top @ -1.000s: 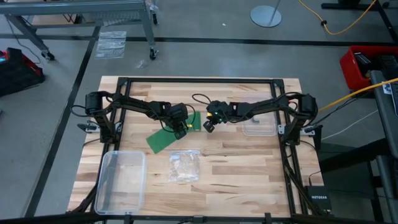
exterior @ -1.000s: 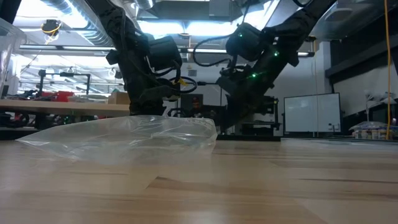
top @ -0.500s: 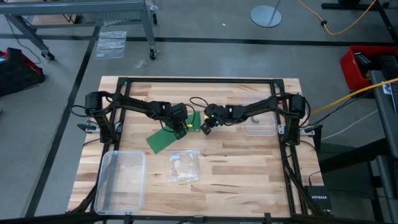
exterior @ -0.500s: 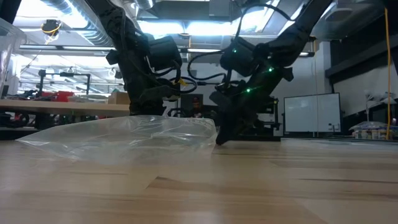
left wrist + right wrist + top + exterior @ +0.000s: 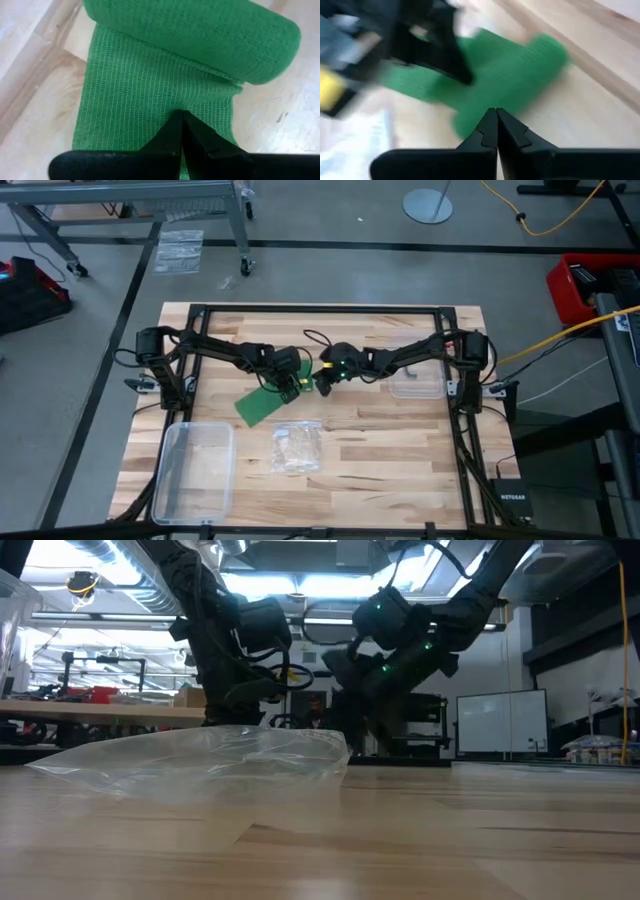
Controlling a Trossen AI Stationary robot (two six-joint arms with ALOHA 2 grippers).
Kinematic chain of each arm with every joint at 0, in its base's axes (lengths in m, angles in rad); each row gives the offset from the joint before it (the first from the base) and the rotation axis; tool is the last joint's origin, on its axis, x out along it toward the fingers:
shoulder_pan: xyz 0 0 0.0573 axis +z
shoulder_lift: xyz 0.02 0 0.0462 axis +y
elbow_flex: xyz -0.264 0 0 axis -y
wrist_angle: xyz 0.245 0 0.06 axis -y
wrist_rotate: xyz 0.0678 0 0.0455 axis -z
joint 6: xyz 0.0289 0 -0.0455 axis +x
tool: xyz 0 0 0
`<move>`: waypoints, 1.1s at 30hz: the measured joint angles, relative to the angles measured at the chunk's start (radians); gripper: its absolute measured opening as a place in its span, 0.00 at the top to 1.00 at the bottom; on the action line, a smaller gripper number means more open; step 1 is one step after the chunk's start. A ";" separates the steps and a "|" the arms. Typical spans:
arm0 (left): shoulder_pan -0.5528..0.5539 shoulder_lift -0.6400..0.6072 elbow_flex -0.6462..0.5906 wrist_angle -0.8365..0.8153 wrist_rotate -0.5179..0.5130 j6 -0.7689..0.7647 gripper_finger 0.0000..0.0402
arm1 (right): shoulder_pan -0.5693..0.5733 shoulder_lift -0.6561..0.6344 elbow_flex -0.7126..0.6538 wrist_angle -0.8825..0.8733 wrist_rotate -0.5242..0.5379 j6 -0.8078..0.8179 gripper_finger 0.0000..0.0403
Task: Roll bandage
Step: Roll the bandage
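The left gripper [image 5: 181,116] has its jaws fully closed, tips pressed down on the flat green mesh of the bandage [image 5: 150,95]; whether any fabric is pinched between them cannot be told. Just past those tips the strip ends in a thick rolled part lying across it. The right gripper [image 5: 496,114] also has its jaws closed together with nothing between them, and it points at the rolled end of the bandage [image 5: 520,65] from the other side, close to it; contact cannot be told there.

Seen from above, the left gripper [image 5: 290,387] and the right gripper [image 5: 324,383] meet just beside each other near the middle of the bench [image 5: 400,435], a little toward its far edge. The bandage [image 5: 262,405] runs from between them as a flat strip slanting toward the near left corner.

A crinkly clear bag [image 5: 296,447] lies nearer the front edge, apart from the strip. A clear plastic box [image 5: 195,468] sits at the near left corner, and a smaller clear container [image 5: 418,385] lies toward the right edge under the right arm
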 joint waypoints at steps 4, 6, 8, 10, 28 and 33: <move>0.004 -0.001 0.000 -0.007 -0.007 -0.004 1.00 | -0.002 -0.005 0.000 0.056 -0.080 -0.008 1.00; 0.004 -0.006 0.000 -0.016 -0.015 -0.002 1.00 | -0.008 -0.014 0.000 0.039 -0.082 -0.015 1.00; 0.005 -0.019 -0.001 -0.032 -0.025 0.000 1.00 | -0.020 -0.024 0.000 0.007 -0.078 -0.024 1.00; 0.007 -0.045 -0.006 -0.050 -0.031 0.009 1.00 | -0.032 -0.036 0.000 -0.028 -0.067 -0.035 1.00; -0.006 -0.230 -0.009 -0.026 0.001 0.371 0.91 | -0.093 -0.100 0.000 -0.211 -0.116 -0.095 0.94; -0.020 -0.231 -0.007 0.096 0.002 0.420 0.73 | -0.093 -0.100 0.000 -0.227 -0.140 -0.123 0.89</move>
